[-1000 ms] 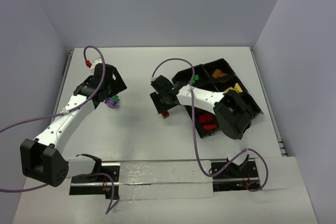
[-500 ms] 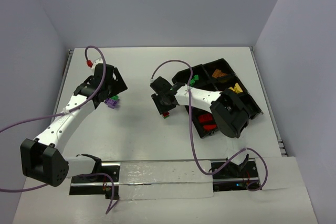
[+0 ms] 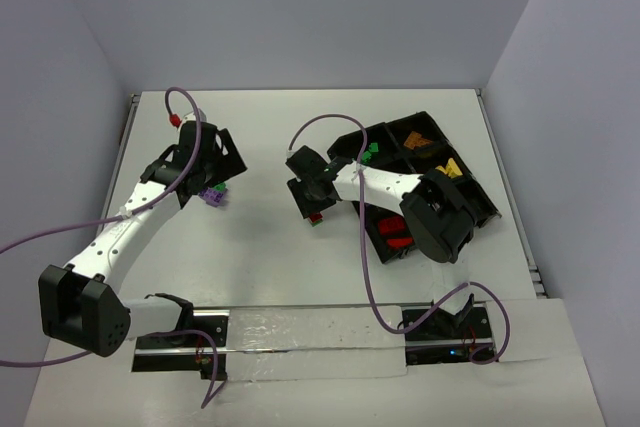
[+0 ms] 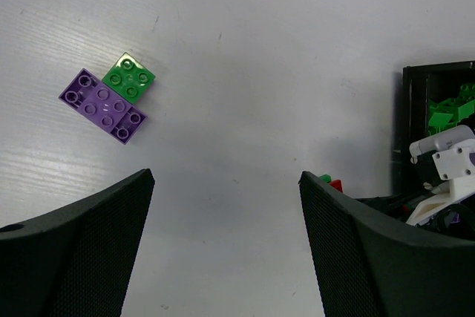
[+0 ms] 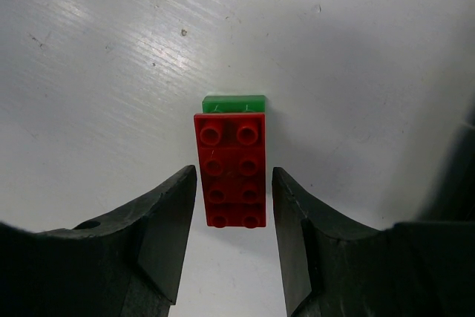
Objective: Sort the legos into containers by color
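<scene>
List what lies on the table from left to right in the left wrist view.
Purple flat studded plastic brick, green square studded plastic brick touching it, small red plastic brick mostly hidden behind the pincer finger, black plastic divided tray holding green bricks.

Right wrist view: the green brick (image 5: 234,103) is mostly tucked behind the red brick (image 5: 230,168), so only a sliver shows. Honestly can't tell if the right fingers (image 5: 159,235) actually touch the red one, and they run off the bottom edge. Left wrist view: the tray (image 4: 401,131) gets chopped by the right edge, and the right arm (image 4: 445,155) covers part of it. From above, the red one's just a speck.
</scene>
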`<state>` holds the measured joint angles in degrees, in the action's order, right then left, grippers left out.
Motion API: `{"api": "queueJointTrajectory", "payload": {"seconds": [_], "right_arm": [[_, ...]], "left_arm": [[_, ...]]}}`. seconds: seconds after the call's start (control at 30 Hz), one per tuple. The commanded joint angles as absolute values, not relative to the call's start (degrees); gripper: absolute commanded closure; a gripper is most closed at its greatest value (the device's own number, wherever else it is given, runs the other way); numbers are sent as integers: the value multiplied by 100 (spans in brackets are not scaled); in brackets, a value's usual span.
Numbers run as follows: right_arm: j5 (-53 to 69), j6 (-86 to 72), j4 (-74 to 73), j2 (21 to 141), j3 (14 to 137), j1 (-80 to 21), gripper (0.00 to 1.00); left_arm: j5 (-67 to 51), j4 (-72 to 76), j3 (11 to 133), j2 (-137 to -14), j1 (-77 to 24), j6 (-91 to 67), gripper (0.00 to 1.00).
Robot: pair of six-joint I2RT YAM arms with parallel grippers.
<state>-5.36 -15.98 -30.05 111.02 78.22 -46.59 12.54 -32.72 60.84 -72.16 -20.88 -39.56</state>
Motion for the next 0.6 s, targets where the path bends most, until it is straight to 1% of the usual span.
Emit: {"api": "queueJointTrajectory", "payload": {"seconds": [0.0,0.3,0.57], "right_arm": [[-673,-1734,-2909,11124,7882,-4641,47],[-709,-1823,-2848,11197,7873,-4641,48],[-861,-1854,-2898,11260,7890,-4641,47]], "left_arm": [[1149,-2991,6120,-7082,-2060,-3861,13],[1468,-3140,6196,-7041,-2048,-3999,12],[1324,-3079,6102,-7002,-2030,-4043,12]]}}
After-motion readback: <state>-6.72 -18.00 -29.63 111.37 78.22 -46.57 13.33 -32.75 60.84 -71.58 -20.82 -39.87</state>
